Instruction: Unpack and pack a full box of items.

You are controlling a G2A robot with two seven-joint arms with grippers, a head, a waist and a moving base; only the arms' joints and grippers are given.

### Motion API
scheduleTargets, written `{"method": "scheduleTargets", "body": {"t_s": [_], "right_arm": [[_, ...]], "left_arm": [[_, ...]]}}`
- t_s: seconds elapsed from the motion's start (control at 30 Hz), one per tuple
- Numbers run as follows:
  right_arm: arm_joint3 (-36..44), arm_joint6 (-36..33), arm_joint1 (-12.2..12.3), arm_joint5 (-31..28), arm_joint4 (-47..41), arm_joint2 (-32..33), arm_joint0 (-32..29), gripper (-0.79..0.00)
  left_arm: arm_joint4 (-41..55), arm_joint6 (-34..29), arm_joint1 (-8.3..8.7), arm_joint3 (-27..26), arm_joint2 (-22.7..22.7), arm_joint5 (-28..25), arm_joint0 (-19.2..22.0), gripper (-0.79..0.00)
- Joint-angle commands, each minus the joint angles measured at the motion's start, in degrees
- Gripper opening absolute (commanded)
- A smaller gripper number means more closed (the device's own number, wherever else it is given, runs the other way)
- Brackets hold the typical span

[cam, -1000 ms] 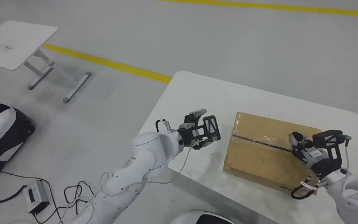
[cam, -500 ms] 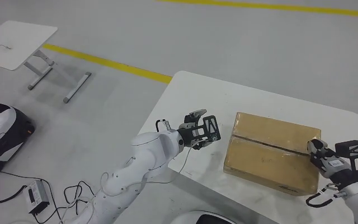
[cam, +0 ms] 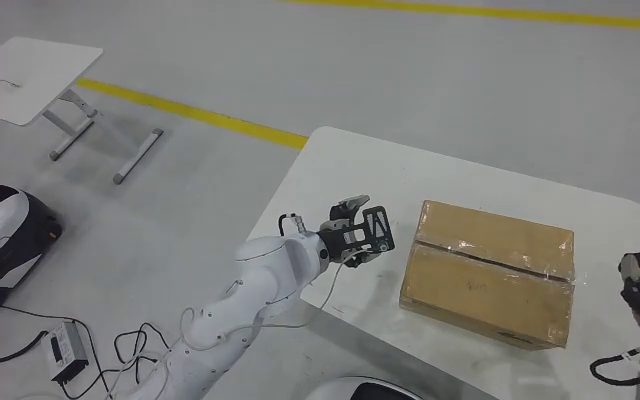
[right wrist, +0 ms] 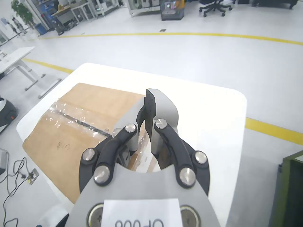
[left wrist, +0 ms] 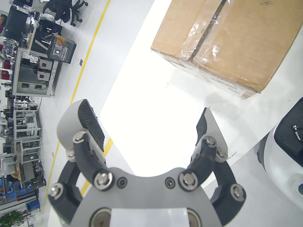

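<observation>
A brown cardboard box [cam: 490, 268] lies flat on the white table [cam: 360, 175], its two top flaps closed and taped along the seam with clear tape. The box also shows in the left wrist view [left wrist: 227, 31] and the right wrist view [right wrist: 78, 121]. My left gripper [cam: 362, 232] hovers over the table a short way from the box's near end, open, with nothing between its fingers [left wrist: 91, 121]. My right gripper [right wrist: 148, 106] is shut with nothing in it, held over the table beside the box's other end; in the top view just a bit of that arm [cam: 630, 275] shows at the edge.
The table's rounded corner and edge lie close to the left gripper. A yellow floor line [cam: 190, 112] runs past the table. A small white side table [cam: 40, 75] stands far off. Cables [cam: 60, 345] lie on the floor.
The right arm has drawn back from the box's end and slid almost out of the top view. The left arm and the box have not moved.
</observation>
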State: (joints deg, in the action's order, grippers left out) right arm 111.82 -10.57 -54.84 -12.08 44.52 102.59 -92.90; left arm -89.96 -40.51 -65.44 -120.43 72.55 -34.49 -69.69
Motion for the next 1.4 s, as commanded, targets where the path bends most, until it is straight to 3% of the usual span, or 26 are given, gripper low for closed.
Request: {"method": "scheduleTargets", "body": {"t_s": [0.0,0.2,0.47,0.5,0.53,0.57,0.67,0.9,1.03,1.2,1.37], "right_arm": [[1.52,3.15,-0.29,1.91,0.19,2.19,-3.08,-0.785],[4.5,11.28,-1.51,6.01,-1.71,5.46,-10.73,-0.785],[6.68,13.75,-2.58,6.64,-2.48,5.75,-15.55,-0.785],[6.68,13.33,-2.6,6.18,-2.31,5.68,-15.62,-0.616],[6.68,13.33,-2.6,6.18,-2.31,5.68,-15.62,0.0],[6.69,13.49,-2.61,6.34,-2.38,5.7,-15.63,-0.784],[6.68,13.3,-2.61,6.14,-2.31,5.67,-15.63,-0.732],[6.68,13.33,-2.6,6.18,-2.31,5.68,-15.62,-0.277],[6.68,13.33,-2.6,6.18,-2.31,5.68,-15.62,-0.112],[6.68,13.33,-2.6,6.18,-2.31,5.68,-15.62,-0.007],[6.68,13.33,-2.6,6.18,-2.31,5.68,-15.62,0.0]], "left_arm": [[1.77,3.18,-0.25,0.75,0.12,3.92,-0.17,0.0],[3.2,13.39,-0.96,1.45,2.3,19.37,-2.83,0.0],[1.7,14.46,-1.12,-0.03,4.5,25.38,-5.08,0.0],[1.7,14.46,-1.12,-0.03,4.5,25.38,-5.08,0.0],[1.7,14.46,-1.12,-0.03,4.5,25.38,-5.08,0.0],[1.67,14.44,-1.13,-0.06,4.52,25.45,-5.11,0.0],[1.7,14.45,-1.13,-0.03,4.5,25.38,-5.08,0.0],[1.7,14.46,-1.12,-0.03,4.5,25.38,-5.08,-0.001],[1.7,14.46,-1.12,-0.03,4.5,25.38,-5.08,-0.001],[1.7,14.46,-1.12,-0.03,4.5,25.38,-5.08,0.0],[1.7,14.46,-1.12,-0.03,4.5,25.38,-5.08,0.0]]}}
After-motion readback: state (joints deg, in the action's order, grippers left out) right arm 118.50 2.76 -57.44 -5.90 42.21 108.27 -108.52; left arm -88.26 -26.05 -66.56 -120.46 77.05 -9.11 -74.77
